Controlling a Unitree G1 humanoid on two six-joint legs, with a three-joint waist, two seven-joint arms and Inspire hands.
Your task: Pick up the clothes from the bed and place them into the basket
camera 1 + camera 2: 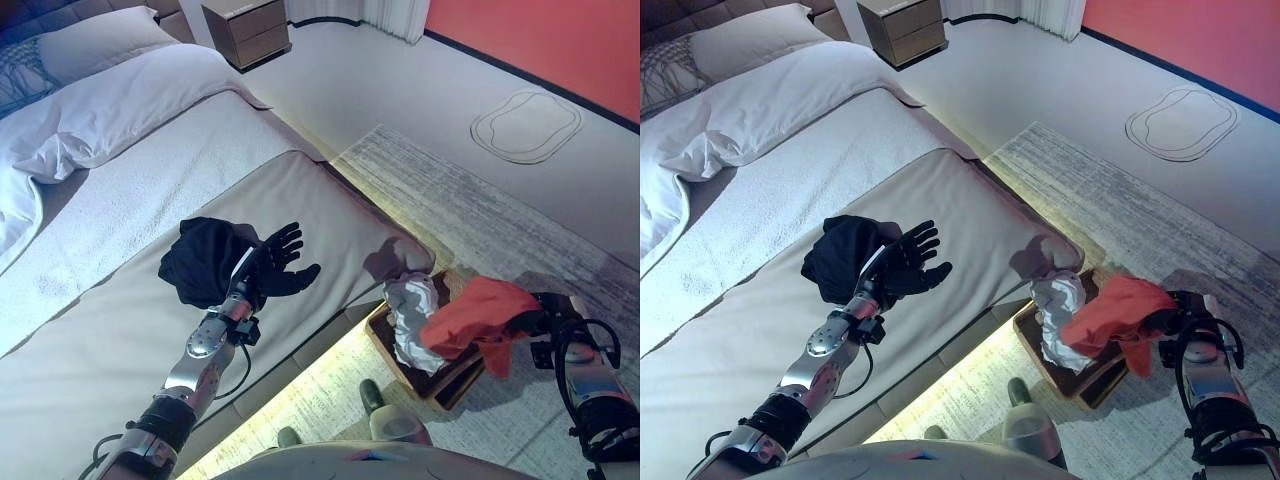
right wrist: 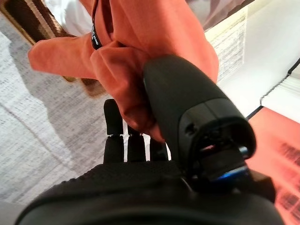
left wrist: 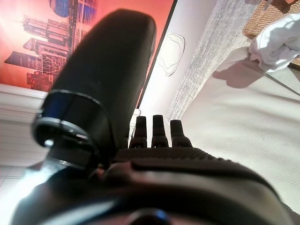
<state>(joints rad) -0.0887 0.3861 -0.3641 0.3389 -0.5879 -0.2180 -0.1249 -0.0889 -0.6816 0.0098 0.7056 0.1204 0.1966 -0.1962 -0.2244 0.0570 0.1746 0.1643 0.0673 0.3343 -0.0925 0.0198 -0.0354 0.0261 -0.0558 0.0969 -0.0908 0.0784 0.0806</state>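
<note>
Lower right of the frame, the right robot hand [image 1: 540, 322] grips a red garment [image 1: 478, 315] over the basket [image 1: 440, 381], where white cloth [image 1: 412, 318] already lies. Centre left, the left robot hand [image 1: 278, 262] spreads open beside black clothes [image 1: 205, 260] on the bed [image 1: 130, 330].

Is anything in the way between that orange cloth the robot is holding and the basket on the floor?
Nothing visible blocks it. The right hand holds the orange garment over the basket, beside the bed. A white garment already lies inside, with room left. The open left hand is beside the black garment on the bed.
</note>
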